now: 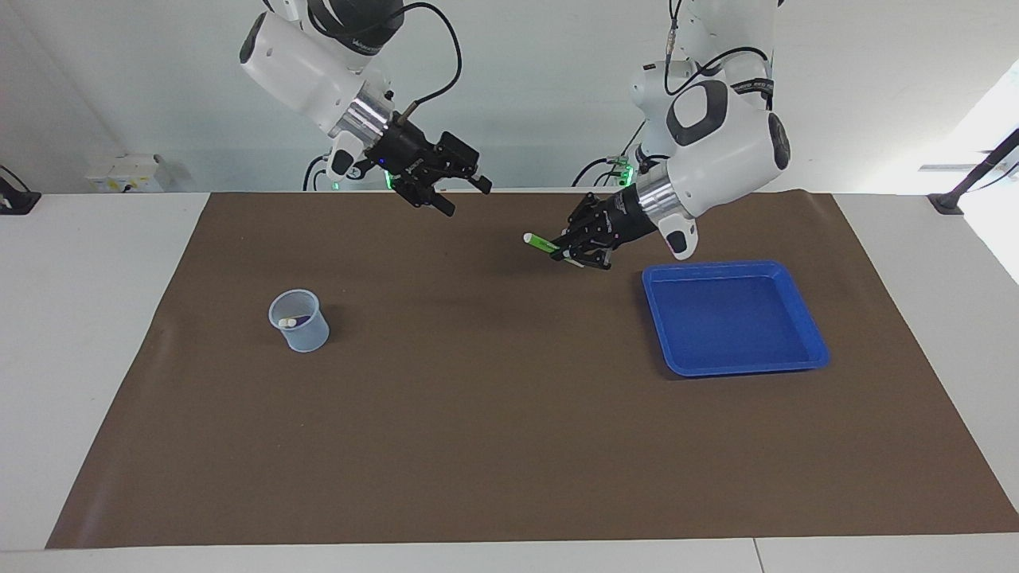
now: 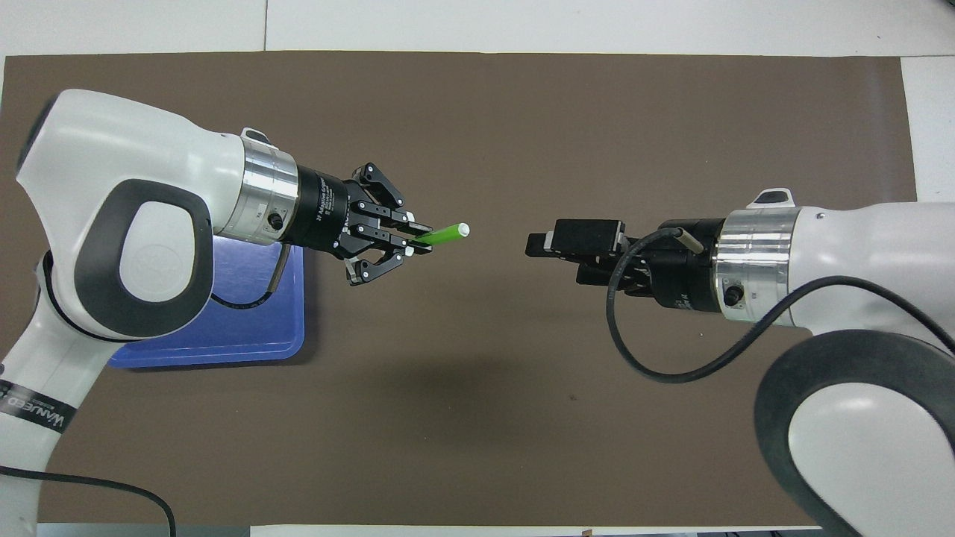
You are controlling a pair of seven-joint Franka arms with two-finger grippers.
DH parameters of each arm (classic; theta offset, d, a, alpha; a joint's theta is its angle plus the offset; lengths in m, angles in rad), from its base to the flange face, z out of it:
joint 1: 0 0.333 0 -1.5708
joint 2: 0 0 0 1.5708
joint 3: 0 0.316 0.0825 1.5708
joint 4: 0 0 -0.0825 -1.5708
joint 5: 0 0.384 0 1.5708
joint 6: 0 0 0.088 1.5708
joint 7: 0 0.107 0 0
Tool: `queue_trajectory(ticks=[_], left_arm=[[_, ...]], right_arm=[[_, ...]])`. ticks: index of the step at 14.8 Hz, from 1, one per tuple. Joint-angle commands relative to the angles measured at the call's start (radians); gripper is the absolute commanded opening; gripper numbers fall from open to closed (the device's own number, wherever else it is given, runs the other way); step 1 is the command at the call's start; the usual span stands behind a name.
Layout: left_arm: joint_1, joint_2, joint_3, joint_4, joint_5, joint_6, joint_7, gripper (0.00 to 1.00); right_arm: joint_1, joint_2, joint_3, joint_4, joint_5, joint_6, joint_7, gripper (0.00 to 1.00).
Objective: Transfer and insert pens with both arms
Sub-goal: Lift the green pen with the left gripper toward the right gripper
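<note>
My left gripper is shut on the green pen and holds it in the air over the mat, beside the blue tray. The pen is tilted, and its pale cap end points up toward the right gripper. My right gripper hangs open over the middle of the mat, a short gap from the pen's tip, with nothing in it. A clear cup stands toward the right arm's end; a purple pen with a pale cap leans inside it. The overhead view hides the cup.
The blue tray lies toward the left arm's end with nothing in it, partly covered by the left arm in the overhead view. A brown mat covers the white table.
</note>
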Motion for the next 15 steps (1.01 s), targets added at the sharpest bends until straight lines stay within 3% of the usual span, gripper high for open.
queue_trajectory(ticks=[1, 4, 7, 9, 11, 15], left_arm=[[-0.048, -0.078, 0.008, -0.111, -0.116, 0.101, -0.015, 0.00], [-0.070, -0.087, 0.006, -0.136, -0.181, 0.143, -0.015, 0.00], [-0.085, -0.095, 0.005, -0.150, -0.221, 0.160, -0.012, 0.00], [-0.102, -0.097, 0.006, -0.154, -0.240, 0.186, -0.012, 0.00], [-0.105, -0.100, 0.005, -0.164, -0.249, 0.198, -0.012, 0.00], [-0.105, -0.103, 0.005, -0.167, -0.256, 0.199, -0.010, 0.00]], right_arm=[[0.029, -0.014, 0.000, -0.040, -0.016, 0.087, 0.027, 1.00], [0.032, 0.010, 0.006, -0.037, -0.040, 0.121, 0.016, 1.00], [0.031, 0.044, 0.065, -0.035, -0.050, 0.225, 0.013, 1.00], [0.031, 0.047, 0.069, -0.035, -0.050, 0.219, 0.013, 1.00], [0.031, 0.047, 0.070, -0.035, -0.050, 0.214, 0.011, 0.86], [0.028, 0.048, 0.069, -0.034, -0.050, 0.216, 0.008, 0.68]])
